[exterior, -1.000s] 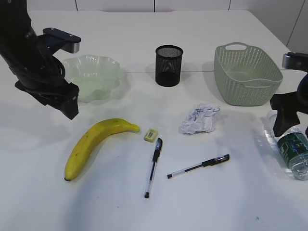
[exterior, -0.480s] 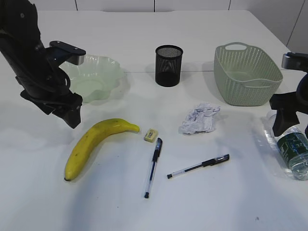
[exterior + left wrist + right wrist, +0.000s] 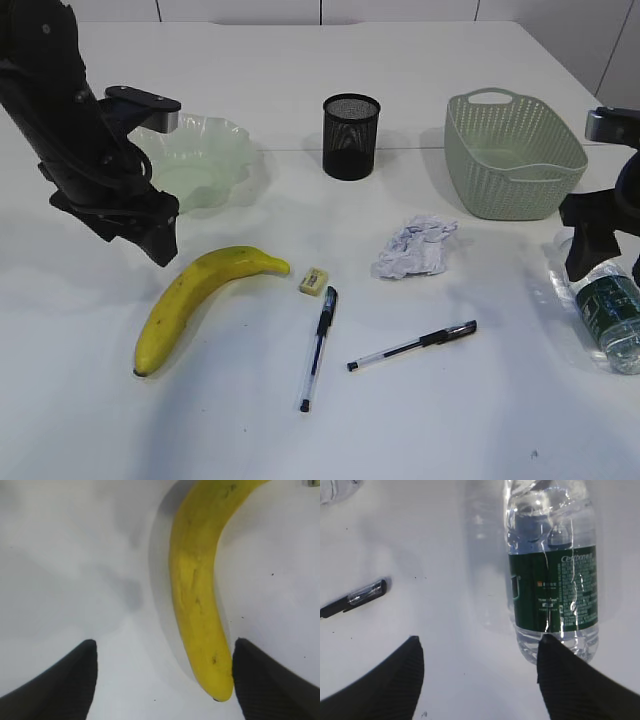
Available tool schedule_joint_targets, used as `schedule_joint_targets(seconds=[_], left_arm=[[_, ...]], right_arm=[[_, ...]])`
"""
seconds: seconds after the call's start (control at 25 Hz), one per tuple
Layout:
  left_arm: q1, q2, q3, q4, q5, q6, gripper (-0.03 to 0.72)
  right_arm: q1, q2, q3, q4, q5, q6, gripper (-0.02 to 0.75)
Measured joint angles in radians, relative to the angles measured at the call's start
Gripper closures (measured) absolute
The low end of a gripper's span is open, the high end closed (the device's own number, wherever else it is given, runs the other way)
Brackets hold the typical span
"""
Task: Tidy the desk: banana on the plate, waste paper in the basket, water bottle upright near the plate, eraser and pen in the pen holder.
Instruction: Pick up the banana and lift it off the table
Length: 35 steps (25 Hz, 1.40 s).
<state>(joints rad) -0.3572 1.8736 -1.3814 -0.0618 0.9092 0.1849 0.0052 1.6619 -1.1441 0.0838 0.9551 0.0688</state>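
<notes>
L gripper [image 3: 162, 680] was seen w/ jaws spread wide, empty, over the banana [image 3: 197, 595], whose dark tip lay betw. them on the desk [image 3: 300, 60] nr its left edge. R gripper [image 3: 480, 680] jaws likewise apart, nothing held, over the water bottle [image 3: 552, 580], lying flat nr right edge.

My left arm [image 3: 70, 140] bulky matte black with a silver-grey camera block, right tool [image 3: 480, 680] with dark ribbed fingers, left tool [image 3: 162, 680] the same
</notes>
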Motion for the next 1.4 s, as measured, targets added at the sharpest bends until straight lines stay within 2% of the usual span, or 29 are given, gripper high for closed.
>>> schedule_joint_targets(seconds=[0.24, 0.88, 1.4], left_arm=[[-0.003, 0.0, 0.0, -0.033, 0.0, 0.008, 0.096], [-0.057, 0.085, 0.0, -0.038, -0.028, 0.023, 0.098], [-0.057, 0.123, 0.0, -0.039, -0.058, 0.023, 0.105]], right_arm=[[0.0, 0.0, 0.0, 0.0, -0.008, 0.0, 0.21], [0.0, 0.002, 0.0, 0.0, -0.019, 0.0, 0.21], [0.0, 0.002, 0.0, 0.0, -0.021, 0.0, 0.21]])
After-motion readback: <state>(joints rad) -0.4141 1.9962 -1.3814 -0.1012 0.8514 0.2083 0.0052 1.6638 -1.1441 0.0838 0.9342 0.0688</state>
